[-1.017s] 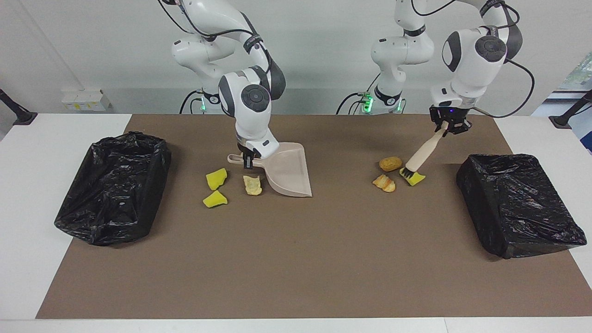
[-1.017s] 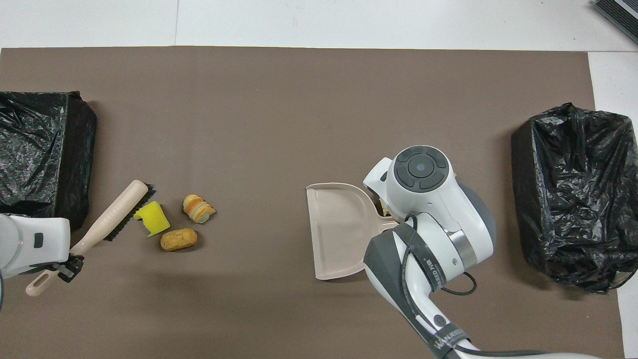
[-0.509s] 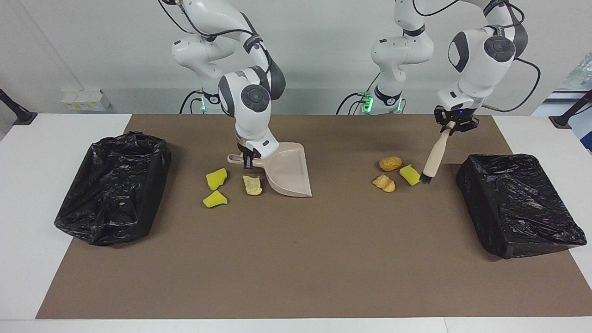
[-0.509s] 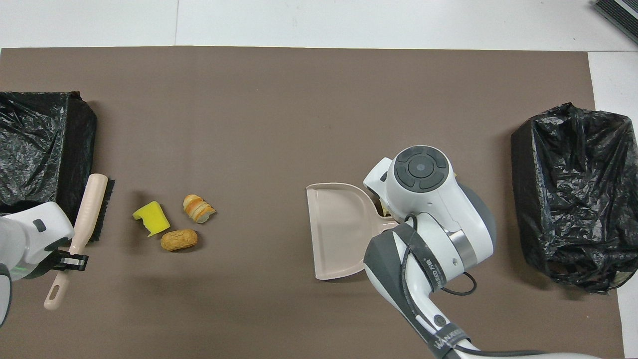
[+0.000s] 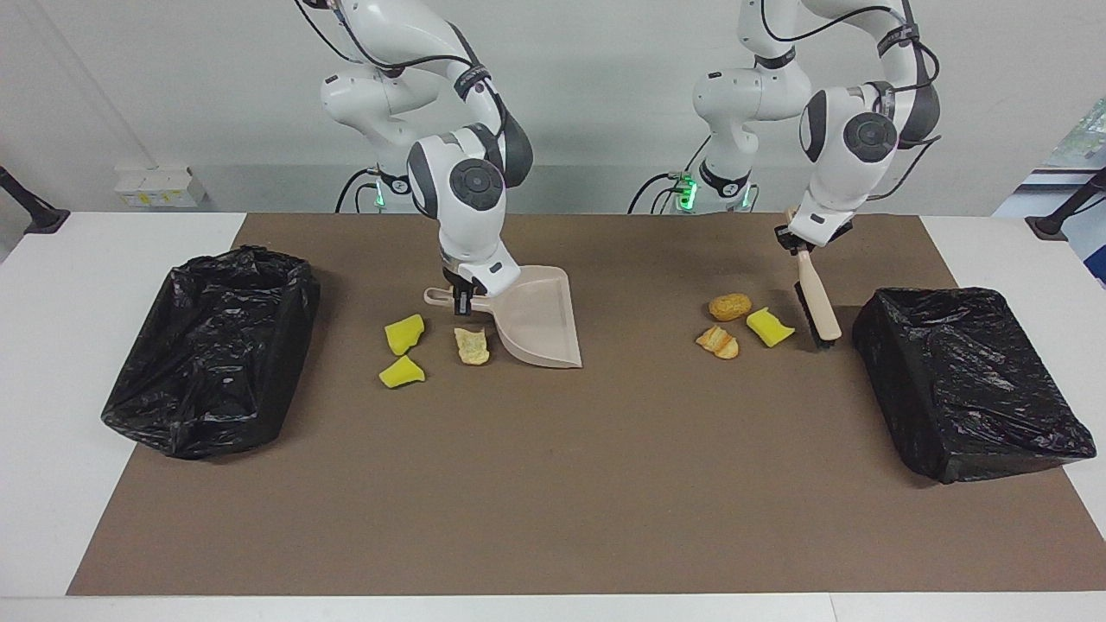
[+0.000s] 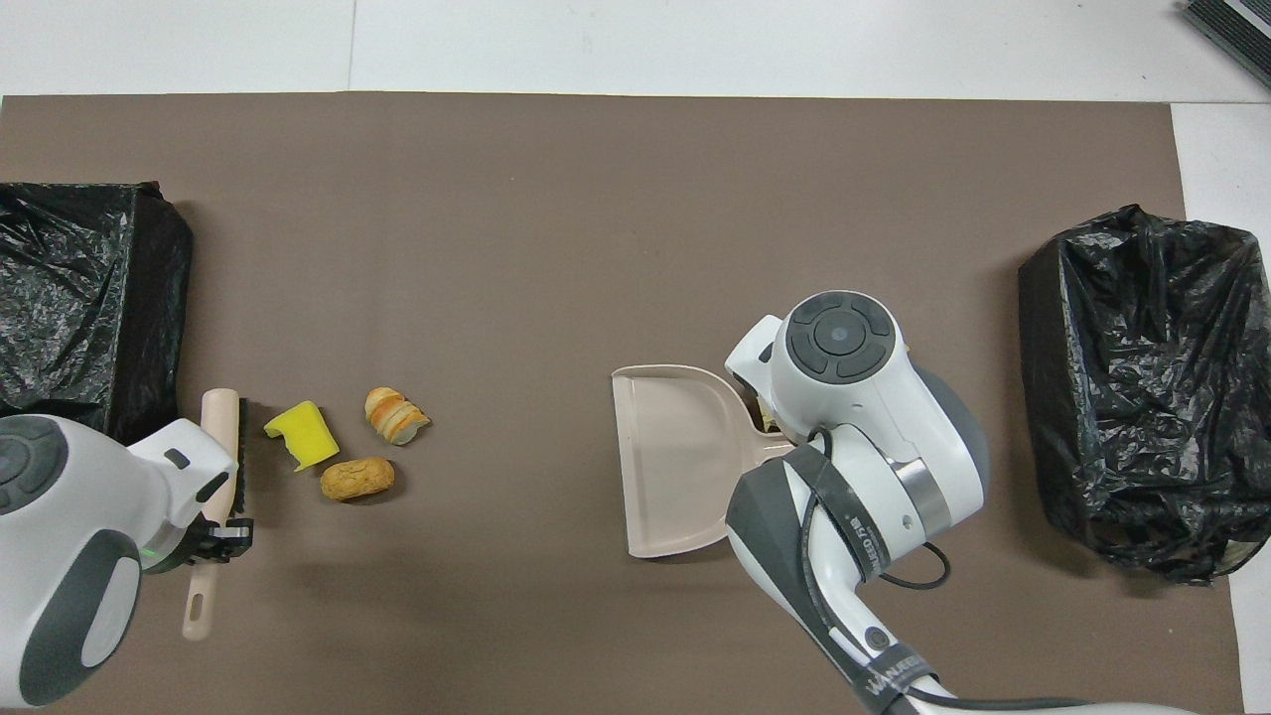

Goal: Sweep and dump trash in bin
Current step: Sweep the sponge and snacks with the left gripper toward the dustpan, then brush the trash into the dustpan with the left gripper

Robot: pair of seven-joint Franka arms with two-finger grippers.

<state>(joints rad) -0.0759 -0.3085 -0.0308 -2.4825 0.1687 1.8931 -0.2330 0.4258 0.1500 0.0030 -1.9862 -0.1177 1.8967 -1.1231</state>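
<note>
Left gripper (image 5: 804, 244) clamped on the brush (image 5: 816, 304) handle, bristles just above the mat between the yellow wedge (image 5: 768, 326) and the black bin (image 5: 968, 380) at the left arm's end. Bread roll (image 5: 729, 305) and sliced bread piece (image 5: 719, 341) lie just beside that wedge. Right gripper (image 5: 463, 298) closed on the dustpan (image 5: 540, 320) handle, pan resting on the mat. Two more yellow wedges (image 5: 403, 333) and a pale lump (image 5: 472, 345) sit beside the dustpan, toward the second bin (image 5: 216, 345).

A: so what else is on the surface (image 5: 52, 363)? 
B: a brown mat (image 5: 553, 484) covering most of it, a beige dustpan (image 5: 540, 324) mid-mat, and a beige brush (image 5: 816, 302) held tilted just above the mat beside one black-bagged container (image 5: 968, 380).
</note>
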